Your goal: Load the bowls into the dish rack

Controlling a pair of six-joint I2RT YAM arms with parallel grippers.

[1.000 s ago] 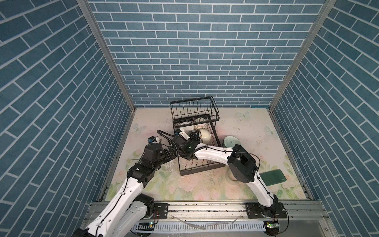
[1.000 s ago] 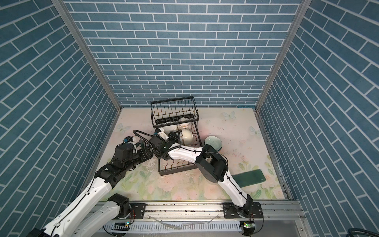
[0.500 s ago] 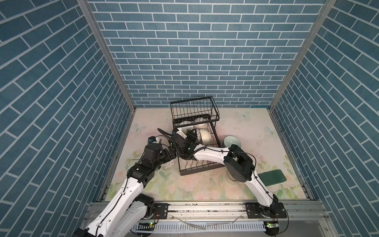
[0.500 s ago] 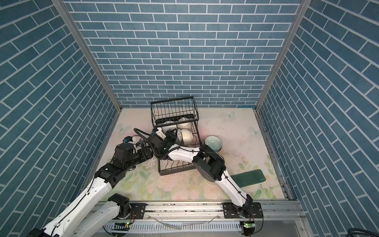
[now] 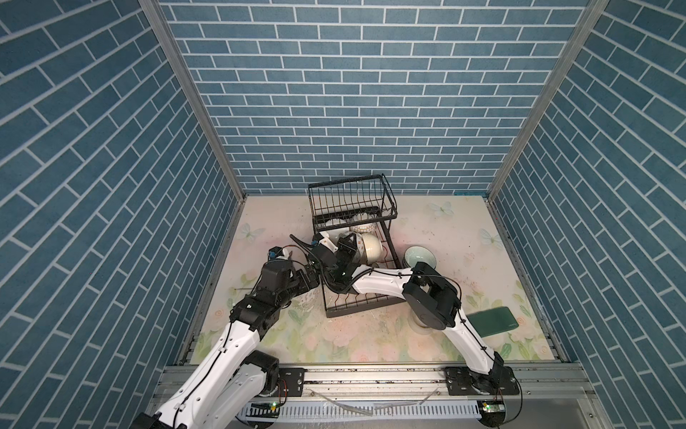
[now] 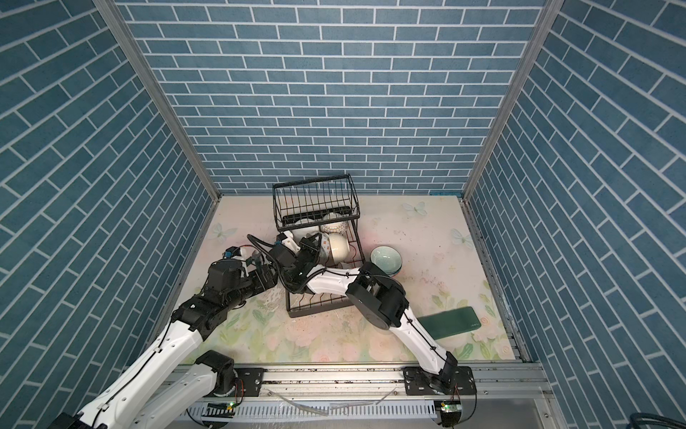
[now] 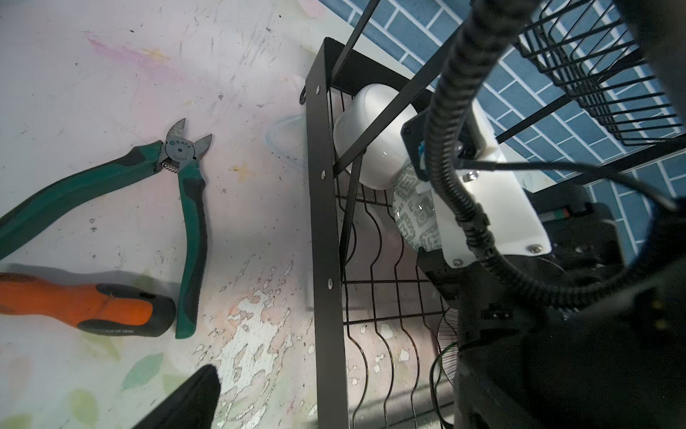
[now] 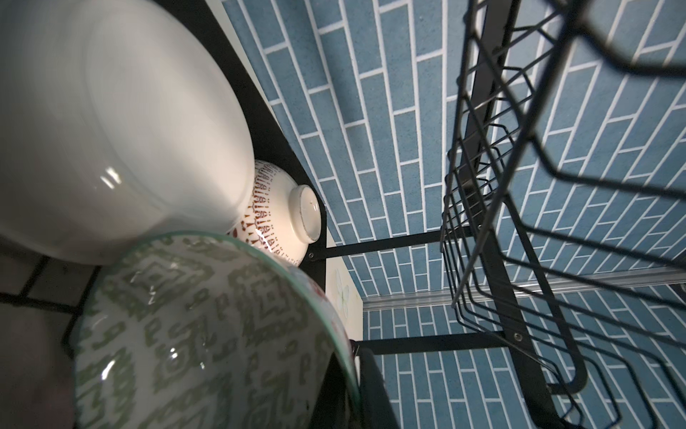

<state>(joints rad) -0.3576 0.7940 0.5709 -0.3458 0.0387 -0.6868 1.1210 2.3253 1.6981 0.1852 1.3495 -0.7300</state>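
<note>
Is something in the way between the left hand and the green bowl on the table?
Yes. The dish rack and the right arm stretched into it stand between the left hand and the pale green bowl.

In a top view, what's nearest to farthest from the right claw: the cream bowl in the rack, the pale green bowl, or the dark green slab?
1. cream bowl, in the rack, right beside the right claw.
2. pale green bowl, on the table just right of the rack.
3. dark green slab, at the table's front right.
</note>
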